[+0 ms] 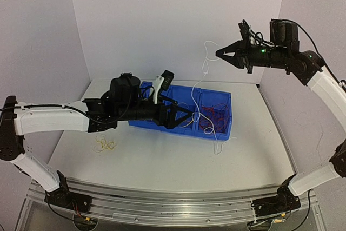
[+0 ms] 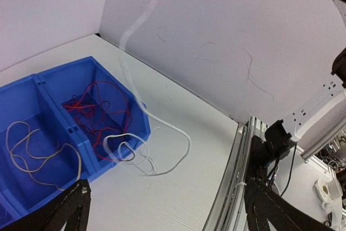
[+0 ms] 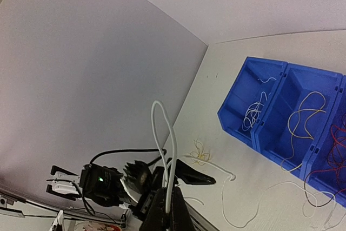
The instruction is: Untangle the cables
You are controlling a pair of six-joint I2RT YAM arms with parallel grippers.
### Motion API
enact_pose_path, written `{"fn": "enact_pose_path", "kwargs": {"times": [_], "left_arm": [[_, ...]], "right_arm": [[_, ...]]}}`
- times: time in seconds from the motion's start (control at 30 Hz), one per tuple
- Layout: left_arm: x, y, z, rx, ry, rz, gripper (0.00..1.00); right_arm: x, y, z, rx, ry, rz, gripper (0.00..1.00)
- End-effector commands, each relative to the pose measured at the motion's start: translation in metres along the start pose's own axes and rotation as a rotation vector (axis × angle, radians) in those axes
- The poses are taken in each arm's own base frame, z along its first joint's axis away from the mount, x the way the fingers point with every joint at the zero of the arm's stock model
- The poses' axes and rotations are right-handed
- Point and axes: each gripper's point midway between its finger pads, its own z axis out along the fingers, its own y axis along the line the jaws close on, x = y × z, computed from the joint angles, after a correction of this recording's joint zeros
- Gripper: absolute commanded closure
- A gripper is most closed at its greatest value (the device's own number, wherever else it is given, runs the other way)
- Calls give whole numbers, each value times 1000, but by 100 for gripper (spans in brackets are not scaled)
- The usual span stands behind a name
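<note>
A long white cable [image 1: 204, 68] hangs from my right gripper [image 1: 221, 53], which is raised high at the right and shut on it. The cable drops past the blue three-part bin [image 1: 226, 128] to the table. In the right wrist view my gripper [image 3: 170, 209] pinches a loop of this cable [image 3: 173, 145]. My left gripper [image 1: 186, 118] is open and empty, well above the bin's middle. In the left wrist view the gripper [image 2: 167, 198] is spread wide, and the white cable [image 2: 188, 144] lies ahead of it beside the bin [image 2: 108, 165], apart from the fingers.
The bin holds red cables [image 2: 94, 112], yellowish cables [image 2: 32, 155] and thin white cables [image 3: 254, 109] in separate compartments. A small yellow tangle [image 1: 104, 144] lies on the table at the left. Walls stand behind and on both sides. A metal rail [image 1: 173, 204] runs along the near edge.
</note>
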Motion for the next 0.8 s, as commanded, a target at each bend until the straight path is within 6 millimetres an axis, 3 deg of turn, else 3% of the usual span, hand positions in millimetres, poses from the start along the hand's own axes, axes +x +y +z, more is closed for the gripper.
{"fn": "enact_pose_path", "kwargs": {"times": [0.0,0.13,0.37,0.47,0.77], "left_arm": [[-15,-6,34,-2,-59,33,4],[-8,6,54,-37,-61,-4,7],[-1,-4,75,-39,-117,62,8],[-3,6,81,-131,-147,78,13],[-8,31,91,-273,-190,55,57]], "right_arm": [[-15,14,4,-52,-68,23,100],[-14,17,3,-59,-72,28,100],[-10,11,4,-44,-75,58,100],[-11,12,2,-48,-80,61,100],[-8,15,-8,-56,-94,62,100]]}}
